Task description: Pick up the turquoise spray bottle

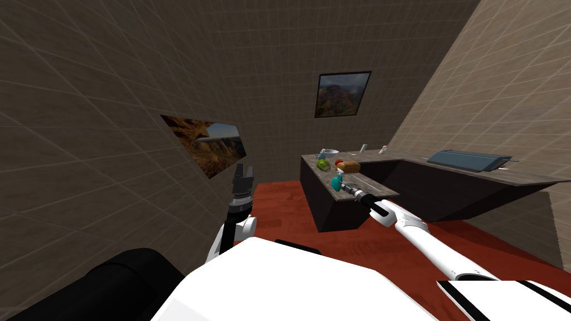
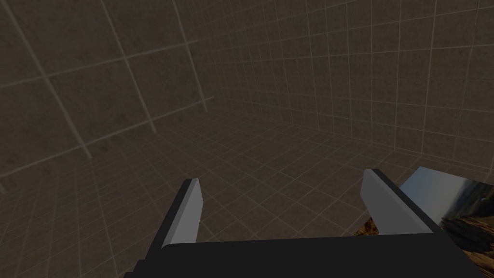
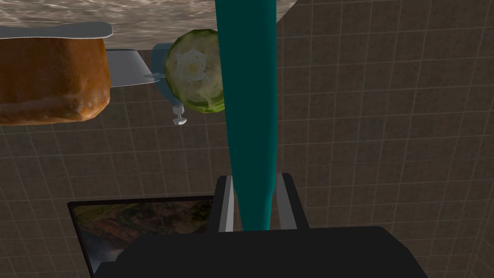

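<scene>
Counter (image 1: 382, 190) is L-shaped, with a dark front and a mottled top. On the near leg, the turquoise spray bottle (image 1: 336, 182) stands closest to the end. Behind it are the bread loaf (image 1: 348, 166) and the green cabbage (image 1: 323, 164), both near the bottle but apart from it. A pale bowl (image 1: 330, 151) sits further back. A blue-grey flat unit (image 1: 468, 160) is on the other leg, well apart.

The right tool (image 1: 344, 187) comes in over the counter's end, right at the bottle. The right wrist view gives the contact: the fingers (image 3: 226, 207) are closed to a narrow gap, one pressed on each side of the bottle's slim teal body (image 3: 246, 120). In that view the cabbage (image 3: 193, 72) sits partly behind the bottle, with the loaf (image 3: 48, 79) off to the side and the bowl (image 3: 125, 67) between them. Can't tell whether the bottle base touches the counter.

The head view gives the layout, but the grip is too small to read there.

The left tool (image 1: 242, 177) is held up beside a wall picture (image 1: 209, 142), well apart from the counter. In the left wrist view its fingers (image 2: 190, 207) are spread wide and grip nothing.
</scene>
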Robot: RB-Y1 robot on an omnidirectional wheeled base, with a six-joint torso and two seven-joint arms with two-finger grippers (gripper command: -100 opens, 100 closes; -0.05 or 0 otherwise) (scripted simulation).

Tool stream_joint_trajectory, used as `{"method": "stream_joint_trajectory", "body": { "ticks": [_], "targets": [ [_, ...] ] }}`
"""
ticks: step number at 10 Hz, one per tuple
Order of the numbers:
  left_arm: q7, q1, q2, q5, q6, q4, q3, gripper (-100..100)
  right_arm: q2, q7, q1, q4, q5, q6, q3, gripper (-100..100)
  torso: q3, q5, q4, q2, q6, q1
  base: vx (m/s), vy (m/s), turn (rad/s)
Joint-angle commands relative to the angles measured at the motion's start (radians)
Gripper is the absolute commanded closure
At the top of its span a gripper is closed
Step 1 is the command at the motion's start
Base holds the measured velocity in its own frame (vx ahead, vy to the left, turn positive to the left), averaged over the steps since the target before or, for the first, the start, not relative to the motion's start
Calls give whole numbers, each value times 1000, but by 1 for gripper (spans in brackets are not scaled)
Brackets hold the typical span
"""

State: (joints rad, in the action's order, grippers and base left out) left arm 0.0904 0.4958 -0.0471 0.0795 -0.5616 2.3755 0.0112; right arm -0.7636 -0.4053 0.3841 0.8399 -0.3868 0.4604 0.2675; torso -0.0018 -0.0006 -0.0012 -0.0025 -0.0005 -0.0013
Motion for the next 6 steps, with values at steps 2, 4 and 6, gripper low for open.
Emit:
{"method": "stream_joint_trajectory", "body": {
  "ticks": [2,4,6],
  "targets": [
    [0,0,0,0,0,0,0,0,0,0,0,0,0,0,0,100,0,0,0,0,0,0,0,0,0],
    [0,0,0,0,0,0,0,0,0,0,0,0,0,0,0,0,0,0,0,0,0,0,0,0,0],
    [0,0,0,0,0,0,0,0,16,-1,-71,66,-14,-31,-40,100,-2,-1,-1,-3,-1,-2,52,-41,82]
  ]
}}
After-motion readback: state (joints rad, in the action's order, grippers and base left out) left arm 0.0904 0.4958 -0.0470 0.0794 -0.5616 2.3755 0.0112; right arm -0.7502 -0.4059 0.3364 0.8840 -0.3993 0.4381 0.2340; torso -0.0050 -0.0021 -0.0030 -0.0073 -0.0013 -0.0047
